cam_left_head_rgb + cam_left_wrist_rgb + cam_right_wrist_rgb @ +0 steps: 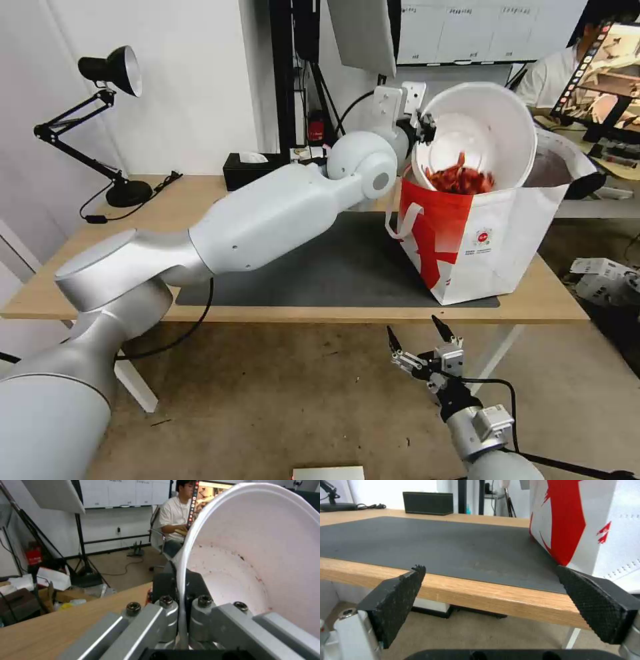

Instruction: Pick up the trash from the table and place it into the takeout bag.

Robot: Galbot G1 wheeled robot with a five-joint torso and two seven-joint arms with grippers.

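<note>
1. Your left arm stretches across the table (80, 280), its left tool (423, 127) pinching the rim of the white bowl (481, 123), which is tipped on its side over the takeout bag (493, 247).
2. Red shell scraps (460, 179) sit at the bowl's lower edge, right at the bag's open mouth.
3. Your right tool (419, 339) is held level in front of the table's front edge, fingers spread, holding nothing.
4. The bag stands on the right end of the dark mat (333, 267), close to the front edge; the mat beside it is bare.
5. A black tissue box (252, 168) and a desk lamp (100, 120) stand at the back.
</note>
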